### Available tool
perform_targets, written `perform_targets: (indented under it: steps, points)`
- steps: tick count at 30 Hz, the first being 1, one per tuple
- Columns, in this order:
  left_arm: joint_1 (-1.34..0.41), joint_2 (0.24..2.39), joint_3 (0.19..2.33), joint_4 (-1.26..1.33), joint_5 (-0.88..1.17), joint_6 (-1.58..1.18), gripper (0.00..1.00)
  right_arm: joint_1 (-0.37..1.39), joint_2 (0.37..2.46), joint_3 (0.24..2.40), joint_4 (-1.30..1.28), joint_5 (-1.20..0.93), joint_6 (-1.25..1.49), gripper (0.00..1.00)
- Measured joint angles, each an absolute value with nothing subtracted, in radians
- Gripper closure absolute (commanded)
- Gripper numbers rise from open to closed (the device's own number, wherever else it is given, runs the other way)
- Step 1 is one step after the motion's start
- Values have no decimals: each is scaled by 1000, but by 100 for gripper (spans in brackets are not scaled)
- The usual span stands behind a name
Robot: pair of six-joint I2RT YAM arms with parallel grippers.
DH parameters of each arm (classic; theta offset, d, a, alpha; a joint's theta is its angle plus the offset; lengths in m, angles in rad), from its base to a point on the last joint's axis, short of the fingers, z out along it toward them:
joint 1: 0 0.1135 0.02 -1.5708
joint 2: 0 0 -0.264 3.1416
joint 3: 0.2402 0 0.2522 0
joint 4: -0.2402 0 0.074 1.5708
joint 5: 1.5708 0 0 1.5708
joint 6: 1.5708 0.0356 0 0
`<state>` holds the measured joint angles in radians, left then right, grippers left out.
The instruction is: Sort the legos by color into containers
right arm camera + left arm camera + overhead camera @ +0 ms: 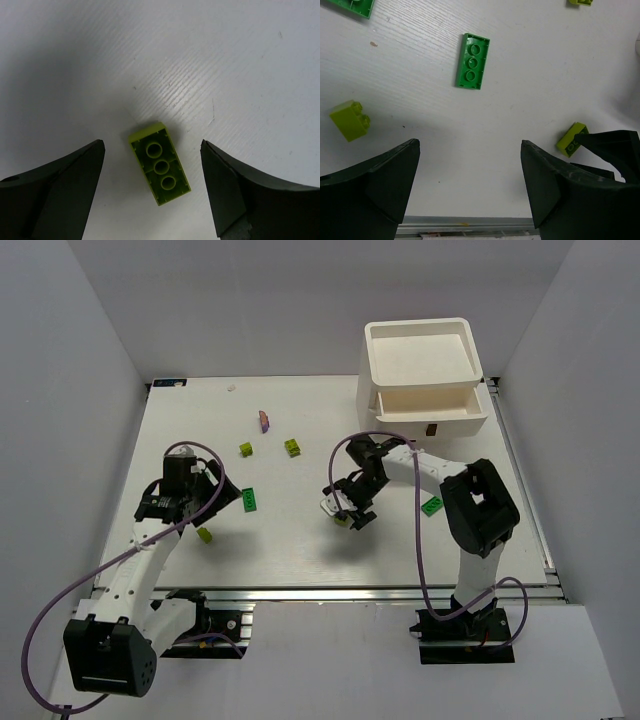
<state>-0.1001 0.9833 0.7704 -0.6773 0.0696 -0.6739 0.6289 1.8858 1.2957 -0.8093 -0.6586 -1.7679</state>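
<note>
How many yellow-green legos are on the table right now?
4 yellow-green legos: two side by side mid-table, one beside the left pincer, one below the open right pincer. The arms may hide more.

Bright, even overhead light is washing the white desk [300,560]; a soft shadow is pooling on it beneath the right gripper [346,514], and the desk's grain is showing crisply up close.
</note>
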Motion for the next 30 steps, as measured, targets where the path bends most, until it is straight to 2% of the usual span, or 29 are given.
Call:
perform_targets:
  steps: [5, 11, 14, 15, 21, 23, 30]
  points:
    - [-100, 982, 757, -680, 62, -685, 9, 631, 1910, 1301, -786, -577, -1792, 24]
    - [-98, 982, 736, -680, 59, -706, 9, 632, 1940, 1316, -786, -534, -1826, 39]
    - [-93, 982, 726, -683, 58, -715, 9, 633, 1951, 1326, -789, -522, -1842, 60]
    - [-93, 982, 725, -684, 55, -719, 9, 633, 1957, 1335, -797, -521, -1842, 71]
    - [-89, 982, 724, -694, 33, -734, 9, 630, 1963, 1387, -852, -535, -1826, 96]
    - [-88, 982, 724, -704, 12, -742, 9, 628, 1961, 1419, -896, -571, -1774, 100]
    - [-88, 987, 717, -733, -65, -772, 8, 617, 1822, 1610, -921, -772, -1350, 100]
